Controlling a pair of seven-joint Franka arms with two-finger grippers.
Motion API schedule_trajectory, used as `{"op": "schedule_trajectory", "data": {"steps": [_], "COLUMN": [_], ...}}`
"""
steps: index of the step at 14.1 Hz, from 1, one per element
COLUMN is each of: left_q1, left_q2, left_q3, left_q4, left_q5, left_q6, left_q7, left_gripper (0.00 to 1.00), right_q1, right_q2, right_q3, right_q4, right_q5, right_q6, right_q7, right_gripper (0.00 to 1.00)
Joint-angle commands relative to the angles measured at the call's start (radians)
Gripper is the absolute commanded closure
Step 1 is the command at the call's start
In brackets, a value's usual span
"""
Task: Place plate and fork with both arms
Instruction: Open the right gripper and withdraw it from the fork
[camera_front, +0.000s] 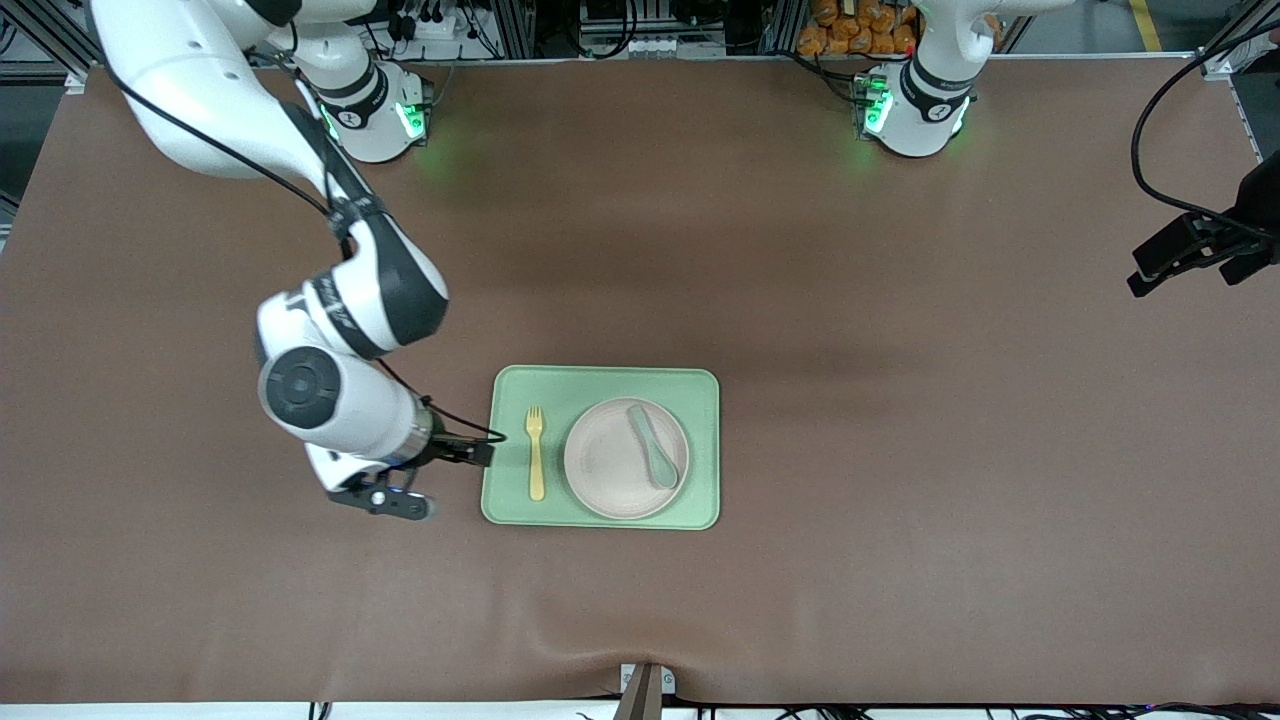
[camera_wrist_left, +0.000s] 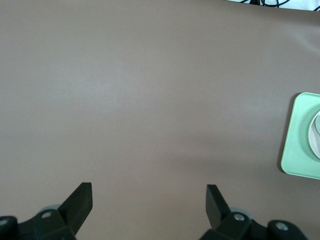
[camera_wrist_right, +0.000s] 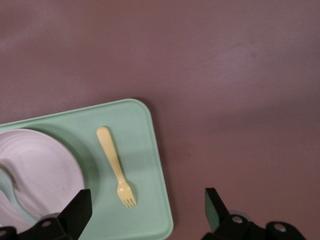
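Plate (camera_front: 625, 458) carrying green spoon (camera_front: 652, 443) and fork (camera_front: 536, 452) beside it both lie on green tray (camera_front: 600, 385); placement looks complete, right gripper (camera_front: 385, 500) wide open, empty beside tray; left gripper (camera_wrist_left: 149, 202) open, empty, waiting over bare table.

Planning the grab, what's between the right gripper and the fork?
Only the green tray's rim. Front view shows the open right gripper beside it, fork just inside.

right gripper (camera_wrist_right: 145, 210) fingers spread; left gripper (camera_wrist_left: 149, 205) fingers spread, arm waiting
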Motion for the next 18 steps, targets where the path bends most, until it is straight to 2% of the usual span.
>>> {"op": "schedule_trajectory", "data": {"steps": [1, 8, 11, 12, 15, 18], "left_q1": [0.004, 0.004, 0.001, 0.001, -0.005, 0.001], "left_q2": [-0.006, -0.029, -0.043, -0.046, -0.063, -0.069], "left_q3": [0.001, 0.001, -0.001, -0.001, -0.002, -0.019], "left_q4": [-0.002, -0.035, -0.048, -0.054, -0.075, -0.077], "left_q5": [-0.016, -0.016, -0.016, -0.016, -0.015, -0.013], "left_q6": [0.009, 0.001, -0.002, -0.002, -0.005, -0.011], "left_q7": [0.026, 0.045, 0.050, 0.050, 0.049, 0.049], "left_gripper": [0.00, 0.00, 0.00, 0.00, 0.00, 0.00], "right_q1": [-0.050, -0.110, -0.090, -0.087, -0.079, -0.076], "right_q2": [-0.103, -0.333, -0.425, -0.474, -0.627, -0.669], "right_q3": [0.027, 0.007, -0.152, -0.186, -0.240, -0.246], "right_q4": [-0.009, -0.016, -0.038, -0.070, -0.229, -0.256], "right_q5": [-0.019, 0.032, 0.191, 0.204, 0.207, 0.207], "right_q6": [-0.138, -0.302, -0.352, -0.356, -0.358, -0.359], "right_q7": [-0.022, -0.212, -0.368, -0.425, -0.457, -0.457], "right_gripper": [0.00, 0.00, 0.00, 0.00, 0.00, 0.00]}}
